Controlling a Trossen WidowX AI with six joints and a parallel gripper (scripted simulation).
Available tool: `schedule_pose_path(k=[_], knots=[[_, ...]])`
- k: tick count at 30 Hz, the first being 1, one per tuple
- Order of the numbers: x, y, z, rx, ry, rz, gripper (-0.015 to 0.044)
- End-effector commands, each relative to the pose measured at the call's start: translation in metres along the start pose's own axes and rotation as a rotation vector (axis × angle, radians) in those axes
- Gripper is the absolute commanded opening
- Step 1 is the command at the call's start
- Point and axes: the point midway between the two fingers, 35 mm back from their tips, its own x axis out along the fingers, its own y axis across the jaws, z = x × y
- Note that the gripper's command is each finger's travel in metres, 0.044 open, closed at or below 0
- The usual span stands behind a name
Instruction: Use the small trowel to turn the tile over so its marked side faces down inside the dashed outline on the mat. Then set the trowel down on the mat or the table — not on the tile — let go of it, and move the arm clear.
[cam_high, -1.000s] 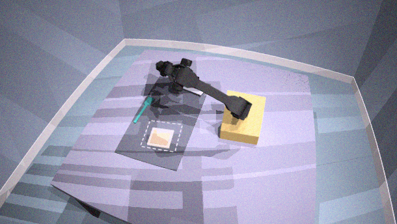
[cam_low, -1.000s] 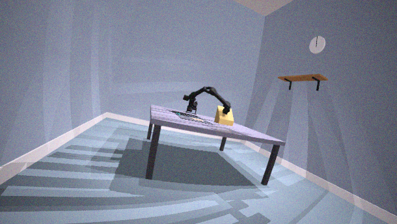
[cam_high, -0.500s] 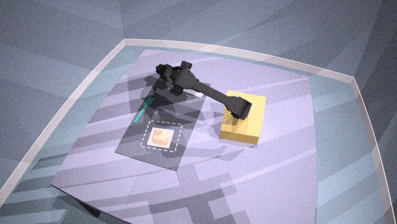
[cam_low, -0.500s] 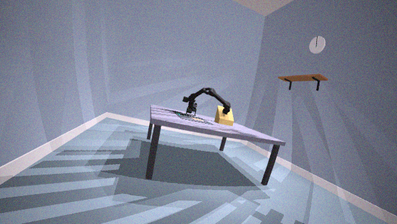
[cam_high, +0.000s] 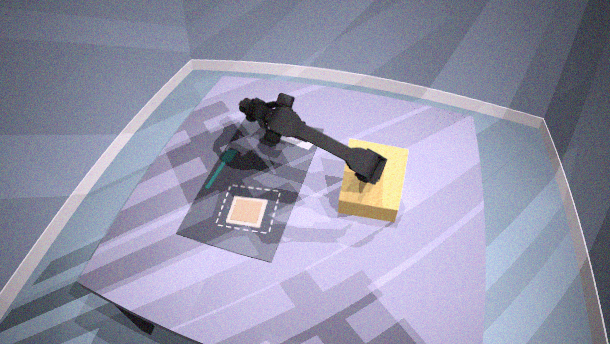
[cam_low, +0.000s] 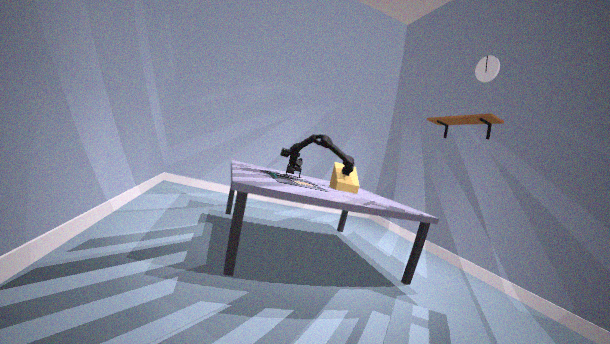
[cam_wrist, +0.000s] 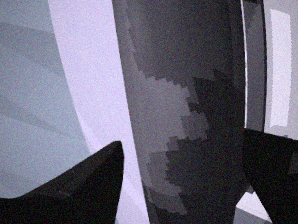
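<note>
- Now the gripper (cam_high: 272, 136) stands partly open and holds nothing; it hovers low over the far end of the dark mat (cam_high: 200, 227).
- The trowel (cam_high: 220, 170) lies on the mat, with its teal handle pointing to the mat's left edge, apart from the tile (cam_high: 246, 211).
- The tile rests inside the dashed outline (cam_high: 220, 206), and its plain peach face is up, so the marked side is probably down.
- In the wrist view the dark mat fills the space between the fingers; whether they touch it is hard to say.
- Risk: if the arm rises crookedly, a finger may catch the blade and drag the trowel toward the tile.
- The yellow base block (cam_high: 395, 175) is well apart from all this.
</note>
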Motion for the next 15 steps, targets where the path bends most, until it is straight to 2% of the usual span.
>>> schedule_pose_path(k=[1, 4, 10, 15], knots=[[0.000, 0.001, -0.001, 0.004, 0.003, 0.004, 0.0300], [-0.006, 0.001, -0.001, 0.003, 0.003, 0.003, 0.0300], [-0.054, 0.000, -0.001, 0.000, 0.000, 0.000, 0.0300], [-0.060, 0.000, 0.000, 0.000, 0.000, -0.001, 0.0300]])
